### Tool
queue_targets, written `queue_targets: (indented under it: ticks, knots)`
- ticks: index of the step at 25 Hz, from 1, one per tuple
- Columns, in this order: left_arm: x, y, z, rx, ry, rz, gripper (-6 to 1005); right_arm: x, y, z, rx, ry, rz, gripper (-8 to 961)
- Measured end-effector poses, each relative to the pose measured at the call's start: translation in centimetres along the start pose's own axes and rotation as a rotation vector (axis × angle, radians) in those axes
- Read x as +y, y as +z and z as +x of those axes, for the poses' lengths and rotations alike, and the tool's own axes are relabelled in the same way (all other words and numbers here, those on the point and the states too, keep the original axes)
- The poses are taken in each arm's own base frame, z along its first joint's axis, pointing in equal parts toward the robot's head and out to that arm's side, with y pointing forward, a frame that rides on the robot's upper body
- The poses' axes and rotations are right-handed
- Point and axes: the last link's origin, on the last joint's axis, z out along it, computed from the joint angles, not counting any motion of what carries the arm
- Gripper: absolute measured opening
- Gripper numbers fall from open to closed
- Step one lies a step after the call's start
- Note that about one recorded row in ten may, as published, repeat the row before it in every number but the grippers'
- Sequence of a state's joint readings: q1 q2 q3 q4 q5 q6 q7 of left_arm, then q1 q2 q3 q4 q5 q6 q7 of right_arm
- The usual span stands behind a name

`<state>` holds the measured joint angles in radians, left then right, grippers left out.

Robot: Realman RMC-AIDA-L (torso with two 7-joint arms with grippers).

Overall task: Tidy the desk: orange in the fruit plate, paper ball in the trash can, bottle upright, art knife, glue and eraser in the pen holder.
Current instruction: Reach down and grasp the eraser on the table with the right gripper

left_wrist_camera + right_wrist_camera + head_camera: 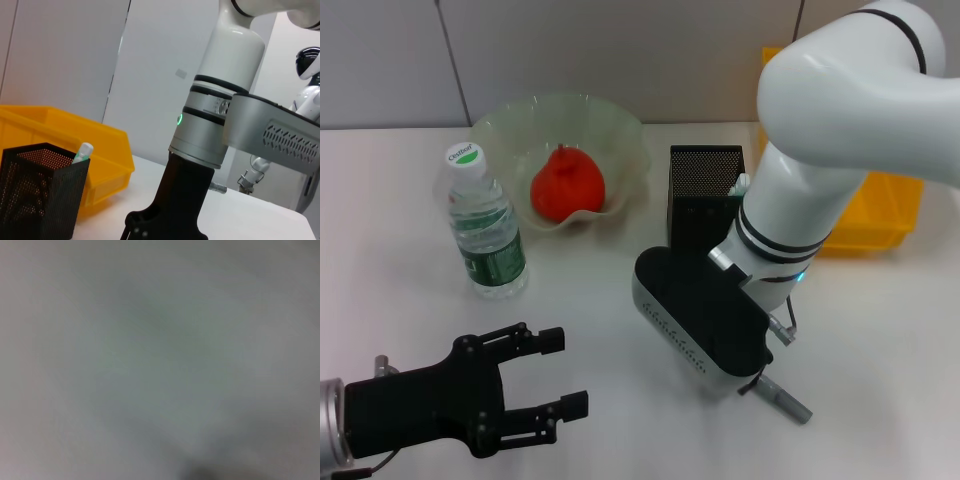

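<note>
Right pincer [705, 345] pressed low to desk [400, 300], grip state hidden, possibly over the art knife [782, 397]; lift straight before swinging to pen holder [705, 195]; left pincer [555, 375] open, idle.

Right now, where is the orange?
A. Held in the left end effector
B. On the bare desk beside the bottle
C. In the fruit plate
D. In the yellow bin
C: the orange sits inside the fruit plate, behind the upright bottle; the left end effector is open and empty.
</note>
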<state>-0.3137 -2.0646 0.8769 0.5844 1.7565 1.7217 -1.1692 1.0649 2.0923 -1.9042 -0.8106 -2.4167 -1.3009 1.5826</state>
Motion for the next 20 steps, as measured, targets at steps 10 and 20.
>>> queue_targets:
  ticks: [10, 20]
  knots:
    - [0.08, -0.3, 0.1, 0.013, -0.001, 0.002, 812, -0.06, -0.05, -0.12, 0.003, -0.001, 0.001, 565]
    - [0.08, -0.25, 0.19, 0.014, -0.01, -0.003, 812, -0.05, -0.09, -0.15, 0.003, 0.002, -0.002, 559]
